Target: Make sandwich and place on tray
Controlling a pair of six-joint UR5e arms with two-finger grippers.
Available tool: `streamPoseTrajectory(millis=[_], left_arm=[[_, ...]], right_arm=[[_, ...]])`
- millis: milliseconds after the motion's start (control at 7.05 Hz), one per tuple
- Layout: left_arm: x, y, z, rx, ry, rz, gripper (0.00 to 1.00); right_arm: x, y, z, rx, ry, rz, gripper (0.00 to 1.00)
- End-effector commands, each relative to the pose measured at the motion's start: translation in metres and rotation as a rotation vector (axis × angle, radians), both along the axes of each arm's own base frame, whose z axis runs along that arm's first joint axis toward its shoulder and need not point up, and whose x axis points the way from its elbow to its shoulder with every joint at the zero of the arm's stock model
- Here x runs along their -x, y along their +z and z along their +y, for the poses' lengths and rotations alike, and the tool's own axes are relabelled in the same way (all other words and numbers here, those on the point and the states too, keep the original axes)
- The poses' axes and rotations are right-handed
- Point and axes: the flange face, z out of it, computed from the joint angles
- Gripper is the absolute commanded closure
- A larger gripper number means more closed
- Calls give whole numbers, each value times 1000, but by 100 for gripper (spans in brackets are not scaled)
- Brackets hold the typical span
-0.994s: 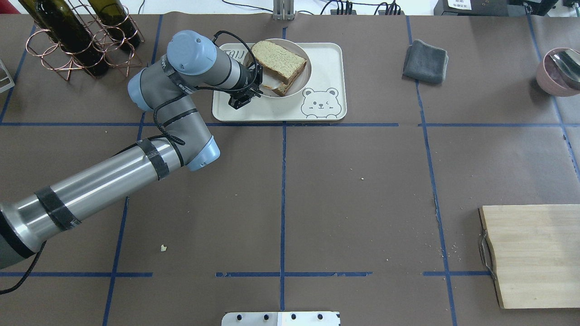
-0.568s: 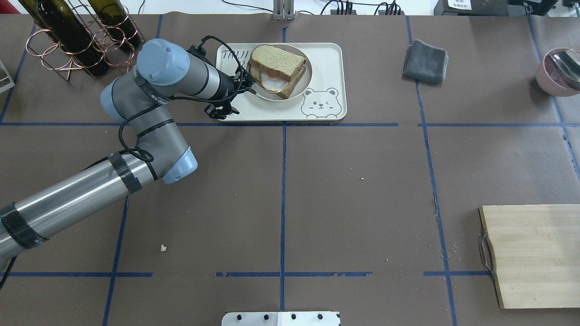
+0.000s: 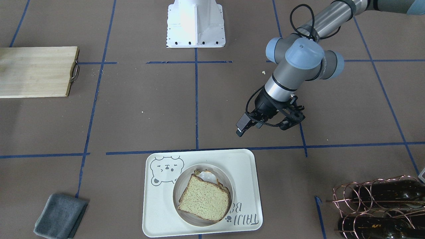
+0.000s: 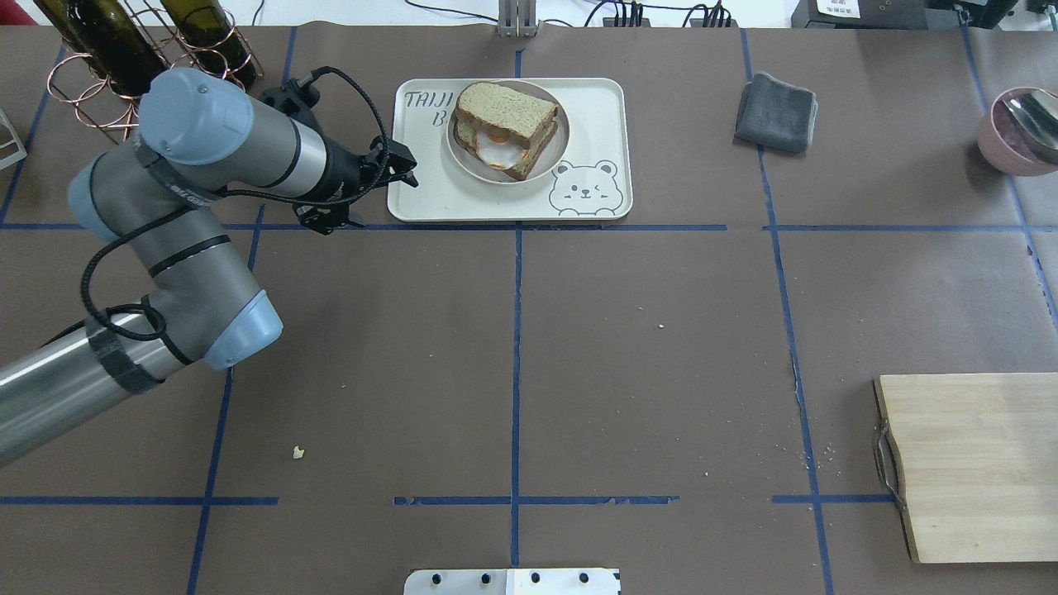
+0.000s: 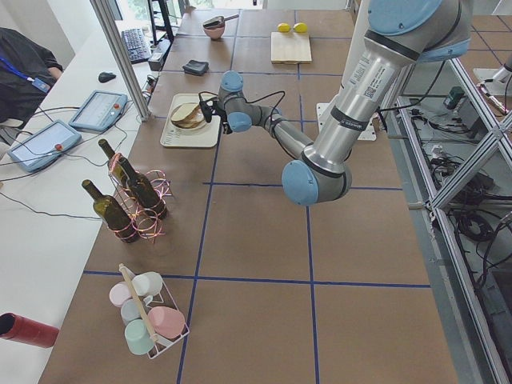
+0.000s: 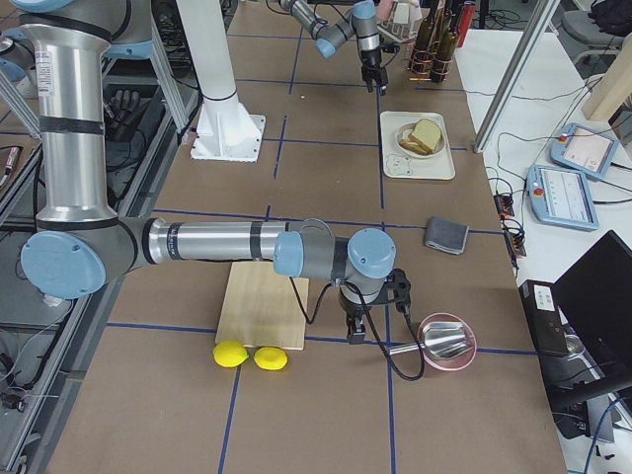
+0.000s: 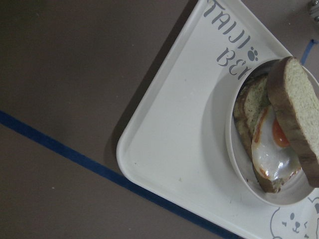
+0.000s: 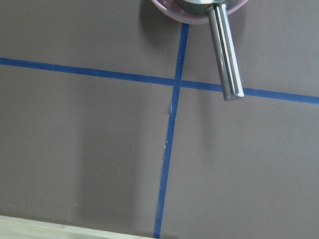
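The sandwich (image 4: 506, 111) lies in a small round plate (image 4: 564, 142) on the cream bear tray (image 4: 595, 107). It is two speckled bread slices with a fried egg (image 4: 494, 154) showing between them. The left wrist view shows the top slice (image 7: 299, 114) leaning over the egg (image 7: 271, 149) above the tray (image 7: 174, 149). My left gripper (image 4: 405, 168) hovers just off the tray's left edge, open and empty; it also shows in the front view (image 3: 241, 126). My right gripper (image 6: 354, 334) shows only in the exterior right view, beside a pink bowl; it is open and empty.
Wine bottles in a copper rack (image 4: 140, 66) stand behind my left arm. A folded grey cloth (image 4: 775, 111) lies right of the tray. A pink bowl with a metal ladle (image 4: 1021, 132) is at the far right. A wooden board (image 4: 975, 463) lies front right, two lemons (image 6: 252, 355) beyond it.
My left gripper has drawn back to the left, from beside the plate to off the tray's edge. The top slice has settled, and the egg now shows beneath it.
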Motion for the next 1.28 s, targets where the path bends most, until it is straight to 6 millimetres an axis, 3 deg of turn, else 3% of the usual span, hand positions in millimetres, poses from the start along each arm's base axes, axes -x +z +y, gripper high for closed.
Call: streamPoseTrajectory(millis=[0,142,568,852,1135], left_arm=[[47,1,19,-96,53,-107,0],[73,13,23,-146,87,-180,0],[167,42,-19,-258,193,-376,0],[237,99,-23,-312,296,-417,0],[326,173,-10,-353,376,-447,0]], right_arm=[[-2,-7,-3,-22,44,0,0],[-2,-8,-4,-7,134,-3,0],[0,-12,-6,5,182,-25,0],[2,-15,-6,6,178,-54,0],[2,-20,-7,-12,175,-58,0]])
